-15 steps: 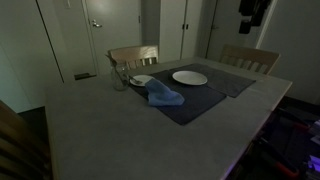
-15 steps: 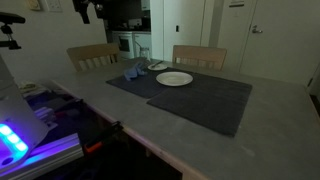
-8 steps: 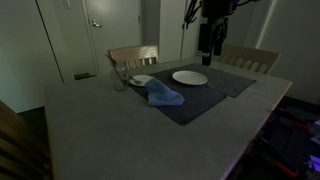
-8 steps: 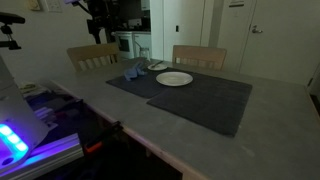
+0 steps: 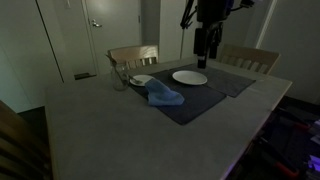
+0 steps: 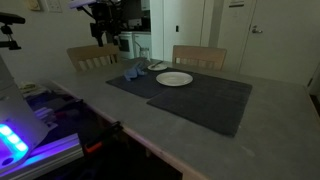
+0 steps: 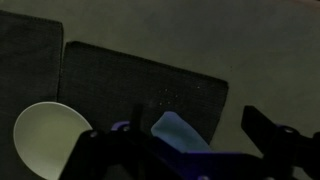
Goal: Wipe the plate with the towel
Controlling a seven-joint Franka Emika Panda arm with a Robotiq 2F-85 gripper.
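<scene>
End effector (image 5: 205,45) is poised high over tabletop (image 5: 100,130), spread wide, nothing gripped. Towel (image 5: 165,96) is crumpled on mat (image 5: 195,108), near plate (image 5: 190,77). Risk: mat could be pinched with towel, or glass (image 5: 120,78) knocked.

A: Where is the plate (image 5: 190,77)?
B: On the mat (image 5: 190,104) on the table (image 5: 110,135). The towel (image 5: 165,96) lies just beside it, on the same mat.
A: And behind?
B: Chairs (image 5: 133,54) at the far edge. A glass (image 5: 120,80) stands near the towel.
</scene>
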